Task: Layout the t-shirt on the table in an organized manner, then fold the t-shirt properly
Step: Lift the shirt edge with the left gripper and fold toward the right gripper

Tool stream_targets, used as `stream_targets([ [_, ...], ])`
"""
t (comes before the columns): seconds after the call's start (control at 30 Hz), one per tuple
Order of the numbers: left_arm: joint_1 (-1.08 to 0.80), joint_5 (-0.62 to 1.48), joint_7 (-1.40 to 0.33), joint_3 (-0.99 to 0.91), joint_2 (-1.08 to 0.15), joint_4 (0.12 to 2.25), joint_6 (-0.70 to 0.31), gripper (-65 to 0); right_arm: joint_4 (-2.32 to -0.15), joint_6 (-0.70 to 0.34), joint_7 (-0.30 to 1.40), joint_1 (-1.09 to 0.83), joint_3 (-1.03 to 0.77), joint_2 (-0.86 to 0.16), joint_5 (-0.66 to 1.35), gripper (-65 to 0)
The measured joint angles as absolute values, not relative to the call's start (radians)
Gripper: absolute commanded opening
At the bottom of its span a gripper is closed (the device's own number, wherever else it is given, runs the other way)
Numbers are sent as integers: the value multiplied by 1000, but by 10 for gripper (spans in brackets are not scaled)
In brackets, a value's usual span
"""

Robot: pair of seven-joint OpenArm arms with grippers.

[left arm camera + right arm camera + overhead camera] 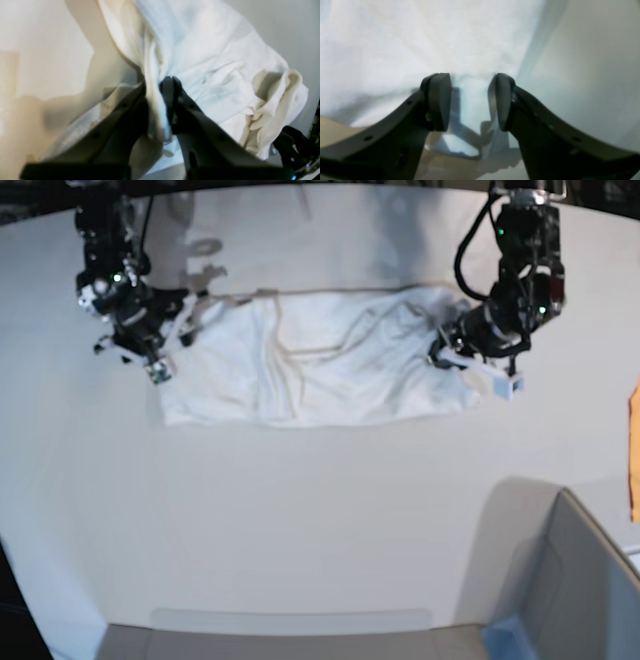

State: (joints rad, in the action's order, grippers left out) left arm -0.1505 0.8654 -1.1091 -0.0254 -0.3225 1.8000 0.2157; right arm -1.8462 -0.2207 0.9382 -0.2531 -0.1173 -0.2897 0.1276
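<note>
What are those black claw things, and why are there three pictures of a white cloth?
They are a robot's two arms, each ending in a pincer. One camera looks down on the whole white table; the other two sit on the arms' wrists, close up. A white t-shirt lies rumpled on the table. The left pincer has squeezed a fold of the shirt. The right pincer is open at the shirt's other end, holding nothing. A grey box stands at the table's corner.
</note>
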Motion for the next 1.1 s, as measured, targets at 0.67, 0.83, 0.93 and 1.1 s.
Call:
stream_targets([
  [0.67,-155,854,-1178,44,-197,2009,220,-650,-1803,-221,841,-236,-332,-240,130,-360],
  [0.83,-112,858,-1171,223,-164,2009,229,-650,-1694,-217,836,-210,-327,-250,192,-360],
  [0.93,-68,872,-1151,265,-129,2016,304,-650,-1659,-217,823,-196,-326,-265,298,-360],
  [1.1,19,857,-1148,338,-121,2016,422,-650,-1631,-213,821,-176,-310,-282,344,-360],
])
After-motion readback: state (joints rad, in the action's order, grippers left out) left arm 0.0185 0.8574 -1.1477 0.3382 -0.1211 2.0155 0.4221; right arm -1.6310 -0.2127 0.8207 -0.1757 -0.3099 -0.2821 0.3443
